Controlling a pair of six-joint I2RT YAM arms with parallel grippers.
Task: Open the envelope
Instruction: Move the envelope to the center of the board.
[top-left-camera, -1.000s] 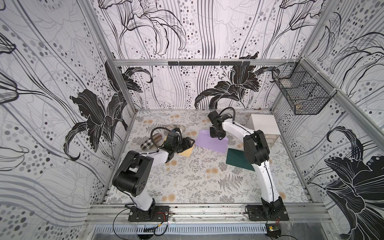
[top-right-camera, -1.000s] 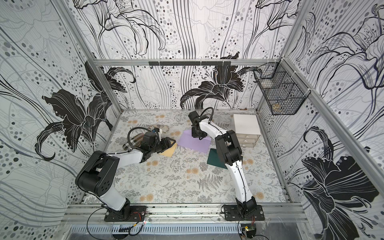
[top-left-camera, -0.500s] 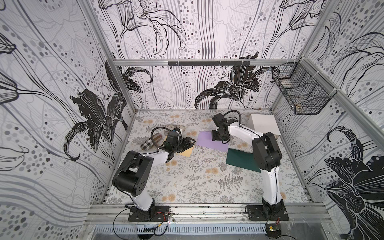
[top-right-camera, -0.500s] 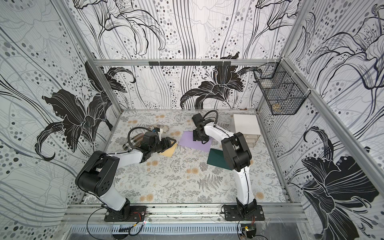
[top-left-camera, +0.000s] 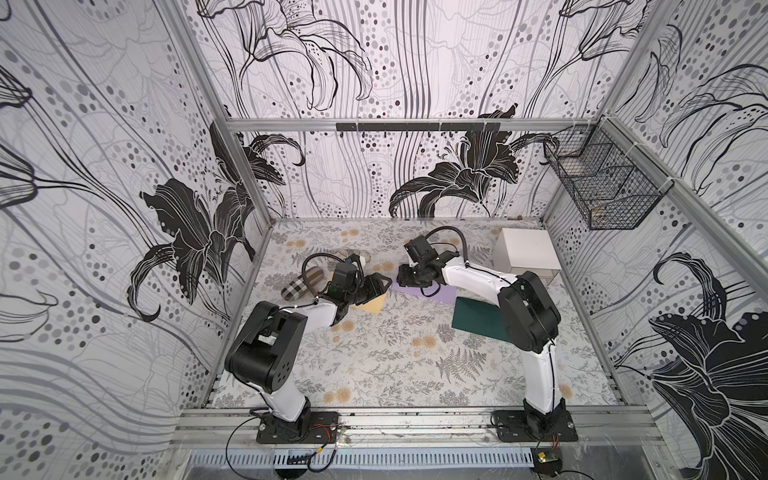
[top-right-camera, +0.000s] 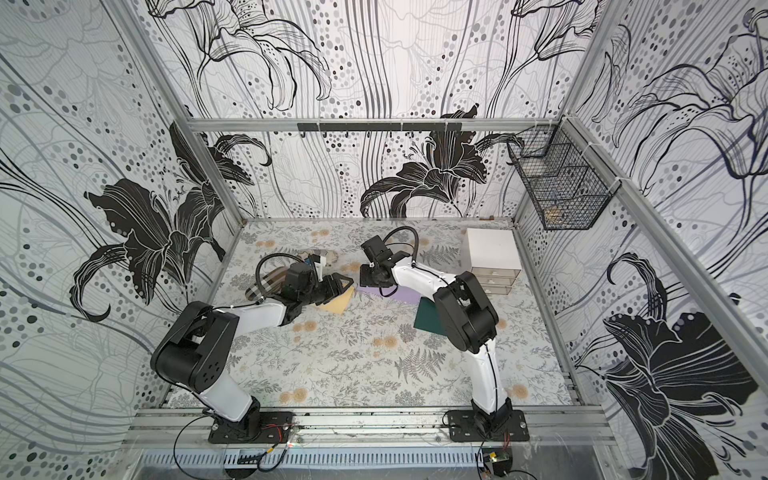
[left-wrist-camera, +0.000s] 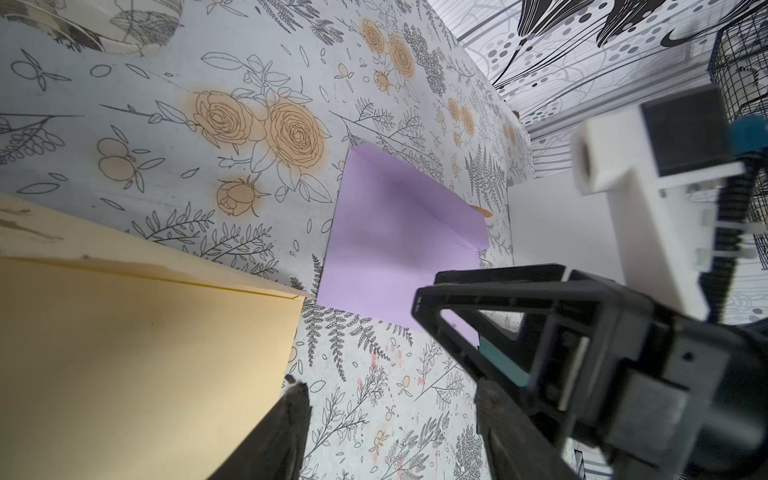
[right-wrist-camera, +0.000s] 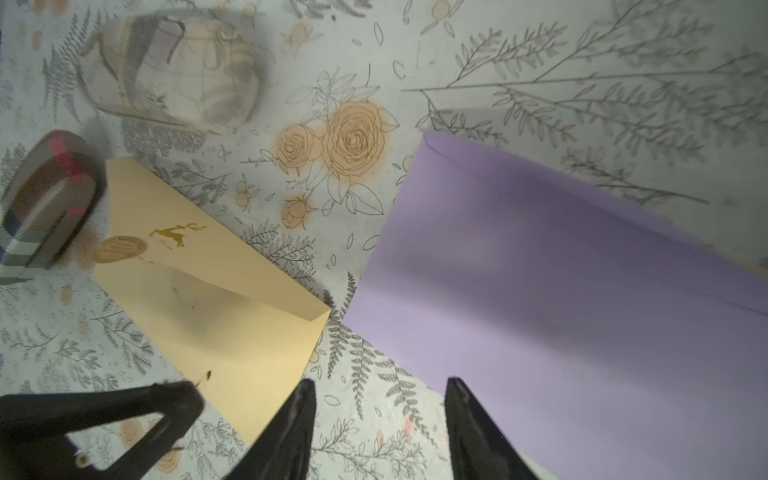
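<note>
The right jaws hover released at a corner of the purple envelope (right-wrist-camera: 561, 291); the left jaws, also released, stand beside the tan envelope (right-wrist-camera: 216, 307) on the worktop (top-left-camera: 395, 353) (which one is meant, I cannot tell). Pin it down first, then pry slowly where it folds shut.

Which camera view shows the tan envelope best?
The right wrist view: the tan envelope lies almost whole there, with its flap and gold deer print visible. The left wrist view catches only one cropped end up close. In both top views it is small and partly covered by the left gripper.
</note>
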